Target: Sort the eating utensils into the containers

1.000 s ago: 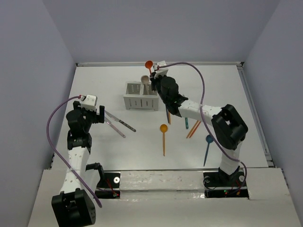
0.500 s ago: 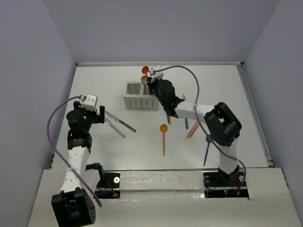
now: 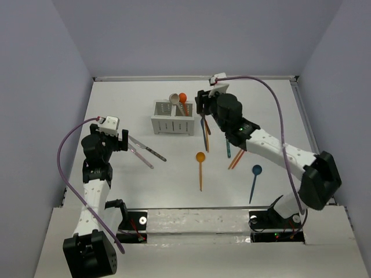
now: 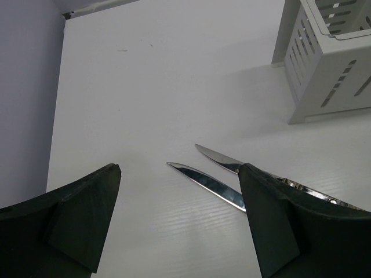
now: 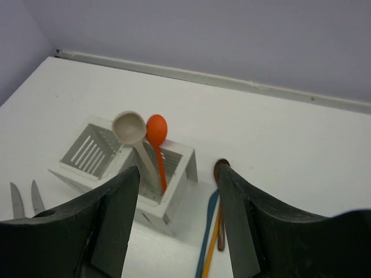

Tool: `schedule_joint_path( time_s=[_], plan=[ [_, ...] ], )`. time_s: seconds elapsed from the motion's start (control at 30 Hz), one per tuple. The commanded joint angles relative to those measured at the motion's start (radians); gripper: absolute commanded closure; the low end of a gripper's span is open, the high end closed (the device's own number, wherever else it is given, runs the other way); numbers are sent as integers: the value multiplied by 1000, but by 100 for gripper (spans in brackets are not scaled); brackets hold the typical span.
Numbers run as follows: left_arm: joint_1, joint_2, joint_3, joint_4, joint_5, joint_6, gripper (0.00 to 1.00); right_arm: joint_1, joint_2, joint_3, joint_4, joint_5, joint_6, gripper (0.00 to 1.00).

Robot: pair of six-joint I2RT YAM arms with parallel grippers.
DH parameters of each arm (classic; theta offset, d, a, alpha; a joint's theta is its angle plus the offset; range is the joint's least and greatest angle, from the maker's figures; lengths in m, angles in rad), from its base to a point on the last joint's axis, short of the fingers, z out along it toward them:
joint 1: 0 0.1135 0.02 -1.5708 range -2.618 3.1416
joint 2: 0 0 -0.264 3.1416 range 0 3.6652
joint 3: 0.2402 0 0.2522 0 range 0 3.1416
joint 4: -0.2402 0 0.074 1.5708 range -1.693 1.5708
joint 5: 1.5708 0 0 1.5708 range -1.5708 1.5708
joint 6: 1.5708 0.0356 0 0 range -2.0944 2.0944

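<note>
The white caddy (image 3: 164, 124) stands at mid-table with a white spoon (image 3: 174, 98) and an orange spoon (image 3: 182, 97) upright in its right compartment. In the right wrist view both spoons (image 5: 130, 126) (image 5: 156, 128) lean in that compartment of the caddy (image 5: 93, 152). My right gripper (image 3: 202, 99) (image 5: 178, 171) hangs open just right of the caddy, holding nothing. My left gripper (image 3: 124, 139) (image 4: 179, 168) is open over the table, with two knives (image 3: 143, 152) lying beside its right finger. Their blades (image 4: 211, 184) (image 4: 220, 159) point up-left.
Loose on the table lie an orange spoon (image 3: 200, 168), a blue spoon (image 3: 254, 176), orange and teal handles (image 3: 235, 155), and a brown spoon (image 5: 221, 168) beside blue (image 5: 207, 231) and orange (image 5: 213, 246) handles. The back wall is just behind the caddy.
My right gripper has opened and let go of the orange spoon, which now stands in the caddy's right compartment. The right arm has drawn back to the right. The left arm has barely moved.
</note>
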Motion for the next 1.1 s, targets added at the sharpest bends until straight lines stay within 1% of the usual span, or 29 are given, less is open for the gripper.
schedule_joint_path(
  time_s=[0.0, 0.03, 0.07, 0.1, 0.17, 0.27, 0.37, 0.4, 0.47, 0.5, 0.53, 0.57, 0.63, 0.7, 0.77, 0.97, 1.07],
  plan=[
    [5, -16, -11, 59, 11, 5, 4, -101, -160, -29, -520, 56, 198, 37],
    [5, -16, -12, 60, 11, 5, 4, -184, -186, -56, -560, -47, 258, 37],
    [6, -13, -12, 60, 11, 5, 4, -227, -230, -88, -594, -92, 282, 37],
    [6, -10, -11, 60, 9, 5, 4, -299, -249, -159, -628, -168, 307, 37],
    [5, -10, -9, 59, 9, 5, 4, -342, -282, -220, -634, -218, 307, 38],
    [5, -15, -11, 59, 8, 4, 4, -385, -260, -253, -667, -284, 298, 42],
    [5, -22, -14, 60, 3, 5, 3, -395, -162, -195, -673, -371, 271, 48],
    [5, -24, -15, 60, 1, 5, 3, -395, -84, -169, -685, -371, 260, 49],
    [5, -30, -17, 62, -2, 5, 3, -395, 7, -61, -738, -326, 235, 50],
    [5, -30, -17, 62, -6, 7, 3, -395, 56, -23, -809, -307, 229, 54],
    [6, -33, -18, 63, -9, 7, 3, -395, 128, 18, -829, -308, 212, 56],
    [6, -33, -20, 65, -12, 8, 3, -395, 151, 22, -838, -319, 206, 56],
    [5, -33, -24, 71, -12, 10, 3, -395, 191, 19, -835, -351, 192, 55],
    [8, -29, -24, 74, -5, 10, 2, -395, 211, 16, -835, -353, 186, 53],
    [6, -18, -21, 72, -5, 7, 3, -395, 236, 22, -831, -367, 166, 53],
    [6, -10, -17, 72, -12, 8, 2, -334, 266, 55, -826, -371, 132, 51],
    [5, -13, -20, 74, -15, 7, 3, -324, 299, 66, -826, -362, 134, 51]
  ],
)
